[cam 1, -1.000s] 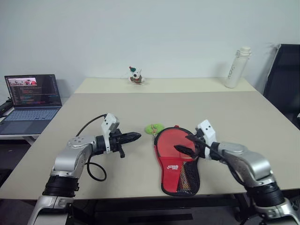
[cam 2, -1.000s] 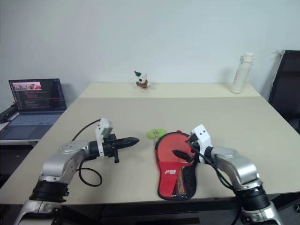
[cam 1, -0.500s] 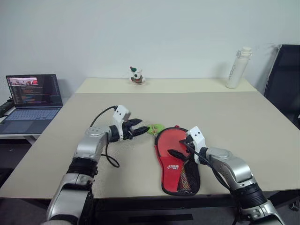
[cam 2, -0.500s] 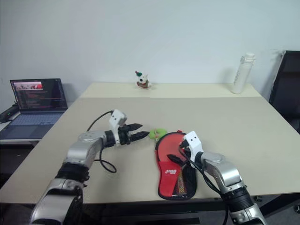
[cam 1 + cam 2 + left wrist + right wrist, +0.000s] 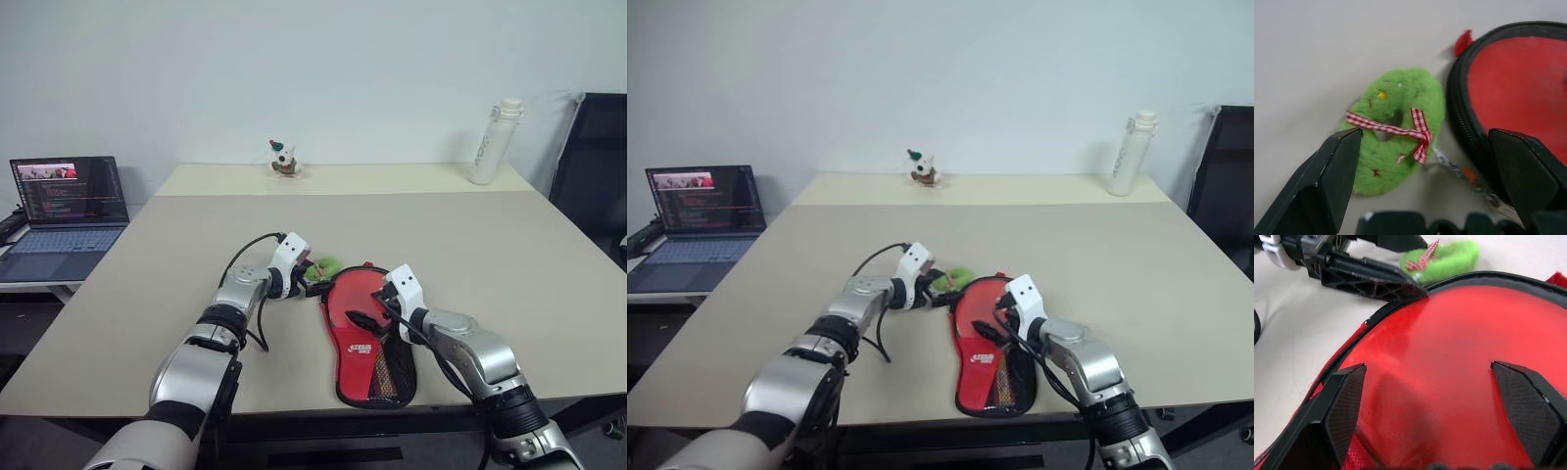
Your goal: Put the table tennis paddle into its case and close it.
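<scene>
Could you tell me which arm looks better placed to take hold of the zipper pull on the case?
Probably the left gripper: it is open around the green wreath charm on the zipper pull at the case rim.

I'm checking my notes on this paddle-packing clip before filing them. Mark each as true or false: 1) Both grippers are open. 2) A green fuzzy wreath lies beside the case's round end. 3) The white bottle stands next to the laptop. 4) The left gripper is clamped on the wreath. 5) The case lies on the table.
1) True: the left gripper and the right gripper both stand open.
2) True: the green wreath lies just beside the rim of the case.
3) False: the white bottle stands at the table's far right, while the laptop is off to the left on another surface.
4) False: its fingers straddle the wreath, open.
5) True: it lies flat on the table.
</scene>
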`<action>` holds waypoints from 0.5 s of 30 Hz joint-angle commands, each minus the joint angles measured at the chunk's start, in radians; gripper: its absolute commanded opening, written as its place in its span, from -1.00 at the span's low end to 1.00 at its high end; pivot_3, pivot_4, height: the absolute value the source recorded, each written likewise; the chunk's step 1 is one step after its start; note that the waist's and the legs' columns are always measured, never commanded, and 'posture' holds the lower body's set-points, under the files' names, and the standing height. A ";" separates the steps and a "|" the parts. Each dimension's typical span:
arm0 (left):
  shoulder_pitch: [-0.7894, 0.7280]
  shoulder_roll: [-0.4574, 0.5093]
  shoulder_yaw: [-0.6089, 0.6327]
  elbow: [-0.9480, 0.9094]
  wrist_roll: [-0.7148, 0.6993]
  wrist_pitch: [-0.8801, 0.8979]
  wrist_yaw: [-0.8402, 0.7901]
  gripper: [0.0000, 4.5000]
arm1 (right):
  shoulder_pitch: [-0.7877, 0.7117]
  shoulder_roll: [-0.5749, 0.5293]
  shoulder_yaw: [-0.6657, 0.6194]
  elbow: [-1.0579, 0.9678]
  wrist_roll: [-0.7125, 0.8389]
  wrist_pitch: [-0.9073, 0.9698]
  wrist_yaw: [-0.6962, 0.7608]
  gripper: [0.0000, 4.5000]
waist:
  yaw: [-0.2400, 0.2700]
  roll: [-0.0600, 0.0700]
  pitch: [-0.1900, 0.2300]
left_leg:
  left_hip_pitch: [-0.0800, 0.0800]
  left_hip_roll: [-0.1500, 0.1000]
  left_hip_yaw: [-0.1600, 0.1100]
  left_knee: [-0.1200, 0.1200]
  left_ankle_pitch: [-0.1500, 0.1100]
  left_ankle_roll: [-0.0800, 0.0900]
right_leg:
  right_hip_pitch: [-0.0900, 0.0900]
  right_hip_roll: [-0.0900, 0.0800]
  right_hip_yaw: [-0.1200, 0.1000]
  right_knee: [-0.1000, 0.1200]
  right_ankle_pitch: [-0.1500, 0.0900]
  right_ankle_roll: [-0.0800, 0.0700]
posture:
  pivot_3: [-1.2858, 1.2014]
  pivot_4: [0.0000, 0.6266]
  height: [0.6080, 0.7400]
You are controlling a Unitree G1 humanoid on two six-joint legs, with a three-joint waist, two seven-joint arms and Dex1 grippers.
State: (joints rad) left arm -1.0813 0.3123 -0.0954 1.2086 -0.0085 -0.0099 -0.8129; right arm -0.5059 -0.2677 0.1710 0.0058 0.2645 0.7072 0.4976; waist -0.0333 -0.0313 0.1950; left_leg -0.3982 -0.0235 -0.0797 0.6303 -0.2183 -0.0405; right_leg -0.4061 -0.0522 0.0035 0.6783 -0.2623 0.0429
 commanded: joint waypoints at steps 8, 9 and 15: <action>0.011 -0.004 0.058 0.033 0.019 -0.044 0.123 1.00 | 0.014 0.015 -0.010 0.004 -0.011 0.004 -0.017 1.00 | -0.001 0.000 0.000 | 0.001 0.000 0.000 0.000 0.000 0.000 | 0.000 0.000 0.000 0.001 0.000 0.000 | 0.03 -0.52 1.00; 0.014 -0.004 0.058 0.035 0.023 -0.043 0.133 1.00 | 0.010 0.016 -0.009 0.008 -0.012 0.002 -0.017 1.00 | -0.001 0.000 0.000 | 0.000 0.000 0.000 0.000 0.000 0.000 | 0.000 0.000 0.000 0.001 0.000 0.000 | 0.03 -0.52 1.00; 0.031 -0.014 0.055 0.040 0.041 -0.031 0.140 0.84 | 0.001 0.021 -0.007 0.017 -0.017 -0.003 -0.017 1.00 | 0.000 0.000 0.000 | 0.000 0.000 0.000 0.000 0.000 0.000 | 0.000 0.000 0.000 0.000 0.000 0.000 | 0.03 -0.52 1.00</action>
State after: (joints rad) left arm -1.0595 0.3022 -0.0421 1.2516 0.0215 -0.0335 -0.6735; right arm -0.5035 -0.2530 0.1683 0.0077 0.2539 0.7003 0.4786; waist -0.0335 -0.0314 0.1950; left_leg -0.3979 -0.0233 -0.0800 0.6307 -0.2182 -0.0406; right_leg -0.4059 -0.0519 0.0033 0.6788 -0.2621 0.0433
